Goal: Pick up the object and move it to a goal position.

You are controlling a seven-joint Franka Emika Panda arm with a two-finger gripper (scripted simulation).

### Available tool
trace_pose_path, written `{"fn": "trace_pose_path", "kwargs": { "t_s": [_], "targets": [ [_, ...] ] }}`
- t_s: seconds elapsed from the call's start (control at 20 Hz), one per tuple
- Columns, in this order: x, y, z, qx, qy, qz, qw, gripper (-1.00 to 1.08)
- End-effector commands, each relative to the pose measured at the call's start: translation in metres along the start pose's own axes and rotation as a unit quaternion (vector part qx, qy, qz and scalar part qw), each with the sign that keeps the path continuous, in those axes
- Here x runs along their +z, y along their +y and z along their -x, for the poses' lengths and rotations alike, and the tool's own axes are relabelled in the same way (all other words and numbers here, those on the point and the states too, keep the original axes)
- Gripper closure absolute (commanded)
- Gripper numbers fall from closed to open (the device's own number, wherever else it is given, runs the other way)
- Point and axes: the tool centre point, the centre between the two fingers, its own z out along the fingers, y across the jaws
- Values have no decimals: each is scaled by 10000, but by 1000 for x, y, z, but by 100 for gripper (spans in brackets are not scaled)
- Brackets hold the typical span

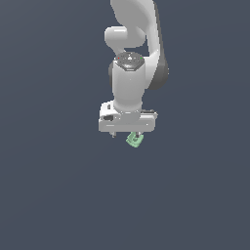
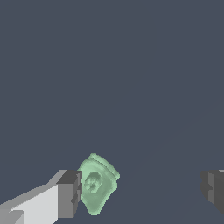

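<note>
The object [image 1: 135, 140] is a small pale mint-green ridged piece. In the exterior view it lies just under the white gripper [image 1: 126, 135], toward that view's right side of the hand. In the wrist view the object [image 2: 97, 183] sits between the fingers, right against the pad of one dark finger [image 2: 69, 194], tilted. The other finger [image 2: 214, 188] is far from it. The gripper [image 2: 141, 191] is open wide and grips nothing. The white arm rises above it in the exterior view.
A plain dark grey-blue floor [image 1: 58, 195] fills both views. No other object, container or marker shows.
</note>
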Motion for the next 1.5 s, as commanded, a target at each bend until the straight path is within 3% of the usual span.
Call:
{"fn": "trace_pose_path", "kwargs": {
  "t_s": [0.0, 0.8, 1.45],
  "targets": [
    [0, 0, 0, 0, 0, 0, 10000, -92],
    [4, 2, 4, 112, -108, -115, 9998, -92],
    [31, -16, 23, 1026, -178, -117, 9945, -92]
  ]
}}
